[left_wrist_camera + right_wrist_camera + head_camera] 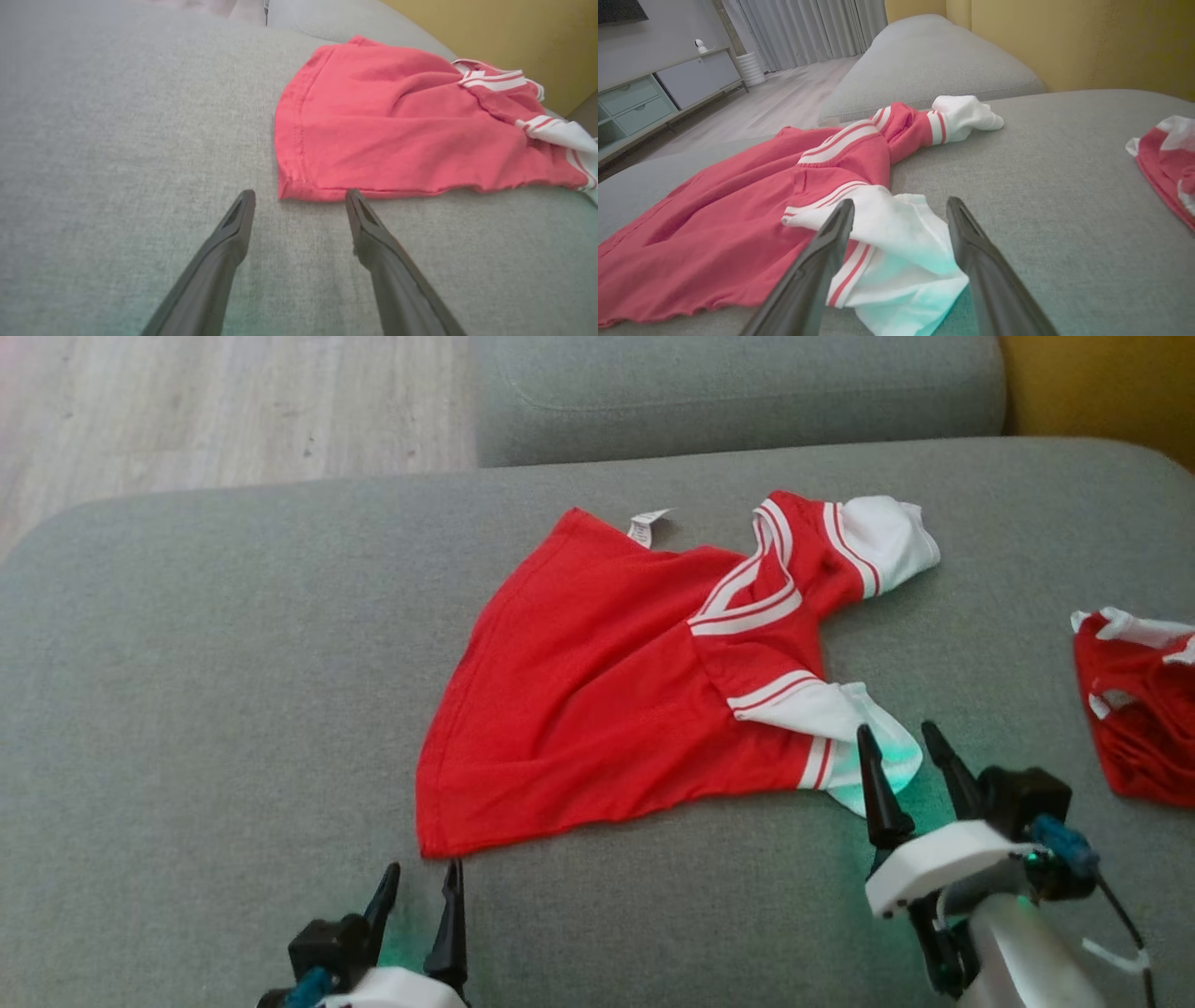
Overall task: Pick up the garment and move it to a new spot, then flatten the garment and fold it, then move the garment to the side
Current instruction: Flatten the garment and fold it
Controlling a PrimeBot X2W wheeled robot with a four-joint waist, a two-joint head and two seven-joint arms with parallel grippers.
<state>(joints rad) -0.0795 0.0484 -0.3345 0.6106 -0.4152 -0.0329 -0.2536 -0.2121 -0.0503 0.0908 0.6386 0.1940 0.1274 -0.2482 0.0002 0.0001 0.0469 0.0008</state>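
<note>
Grippers on both arms are spread open, and neither one holds anything. A soft red garment with white striped sleeves point(607, 700) lies spread out in the middle of the big grey fabric sofa cushion point(187, 663). It lies sideways to the robot. Its bottom hem is on the robot's left. Its neck and two sleeves are on the robot's right. So its long way runs from left to right, across both arms.

The left gripper point(424, 866) sits low, just in front of the near hem corner point(434, 840). In the left wrist view, that corner lies right past the two dark finger tips of the left gripper point(300, 192), close but not yet between them.

The right gripper point(896, 728) is at the other end of the near edge. In the right wrist view, the near white sleeve end point(896, 242) lies between the spread fingers of the right gripper point(900, 201). I cannot tell if they touch it.

I think each arm has its own end to take, the left the hem and the right the sleeve. The left one looks closer to a grab.

A second red and white cloth point(1134, 709) lies bunched up well off to the robot's right.
</note>
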